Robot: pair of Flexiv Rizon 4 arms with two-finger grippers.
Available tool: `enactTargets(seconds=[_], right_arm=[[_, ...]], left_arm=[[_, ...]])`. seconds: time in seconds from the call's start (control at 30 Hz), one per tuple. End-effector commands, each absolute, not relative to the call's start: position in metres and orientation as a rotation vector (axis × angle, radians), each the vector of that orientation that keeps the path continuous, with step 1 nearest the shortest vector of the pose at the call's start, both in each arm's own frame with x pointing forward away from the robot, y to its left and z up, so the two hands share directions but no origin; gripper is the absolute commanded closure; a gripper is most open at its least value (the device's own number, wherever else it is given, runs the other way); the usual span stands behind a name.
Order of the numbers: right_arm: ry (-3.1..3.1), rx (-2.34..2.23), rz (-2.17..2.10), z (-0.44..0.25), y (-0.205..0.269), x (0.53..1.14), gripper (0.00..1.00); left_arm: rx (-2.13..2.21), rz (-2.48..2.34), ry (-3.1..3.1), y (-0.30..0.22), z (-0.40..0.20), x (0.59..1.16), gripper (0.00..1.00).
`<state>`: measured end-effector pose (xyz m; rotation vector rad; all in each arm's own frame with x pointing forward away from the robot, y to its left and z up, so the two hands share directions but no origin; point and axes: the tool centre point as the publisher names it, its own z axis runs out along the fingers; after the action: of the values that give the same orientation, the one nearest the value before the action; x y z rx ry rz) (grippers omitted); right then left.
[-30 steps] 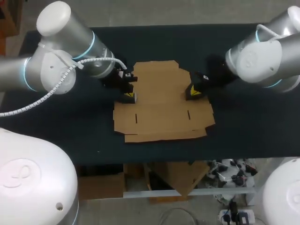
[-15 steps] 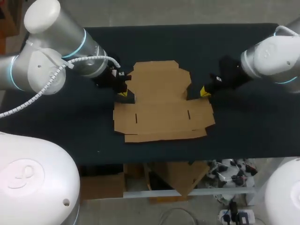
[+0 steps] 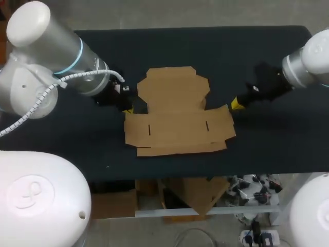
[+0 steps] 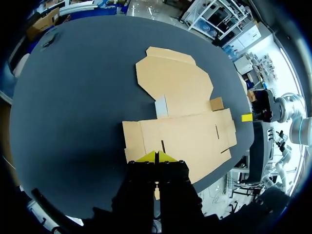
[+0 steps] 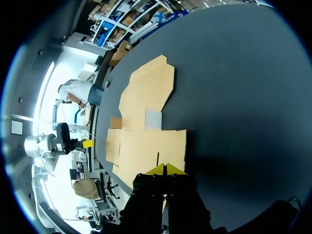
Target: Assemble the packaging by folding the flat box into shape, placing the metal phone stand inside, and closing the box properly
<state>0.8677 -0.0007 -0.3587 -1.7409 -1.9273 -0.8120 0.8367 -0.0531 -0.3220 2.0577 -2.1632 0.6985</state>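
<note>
A flat brown cardboard box blank (image 3: 177,110) lies unfolded in the middle of the dark table, its rounded lid flap pointing to the far side. My left gripper (image 3: 127,109) sits shut just off the blank's left edge, beside the left side notch. My right gripper (image 3: 236,104) is shut and stands a short way off the blank's right edge. In the left wrist view the blank (image 4: 180,122) lies ahead of the closed yellow tips (image 4: 156,157). The right wrist view shows the blank (image 5: 146,141) ahead of its shut gripper (image 5: 166,168). Nothing is held.
The dark table top (image 3: 267,144) spreads out around the cardboard on every side. Its front edge (image 3: 205,172) runs just below the blank. A small pale side flap (image 4: 161,106) shows at the blank's notch.
Both grippers have drawn outward off the cardboard: the left one to the left, the right one to the right. The blank lies as before.
</note>
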Motion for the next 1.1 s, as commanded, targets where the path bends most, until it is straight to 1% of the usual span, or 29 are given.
enactTargets(seconds=[0.03,0.27,0.57,1.1], right_arm=[[-1.931,-1.755,-0.818,-0.349,-0.007,0.844,1.0],[-1.92,-1.761,-0.799,-0.348,-0.008,0.808,1.0],[-1.919,-1.766,-0.801,-0.353,-0.008,0.774,1.0],[-1.892,-1.787,-0.775,-0.379,0.005,0.743,1.0]], left_arm=[[2.078,0.739,-2.162,-0.043,-0.31,0.806,1.0],[2.058,0.75,-2.131,-0.038,-0.314,0.77,1.0],[2.044,0.757,-2.079,-0.03,-0.323,0.738,1.0],[1.961,0.71,-2.043,-0.036,-0.352,0.719,1.0]])
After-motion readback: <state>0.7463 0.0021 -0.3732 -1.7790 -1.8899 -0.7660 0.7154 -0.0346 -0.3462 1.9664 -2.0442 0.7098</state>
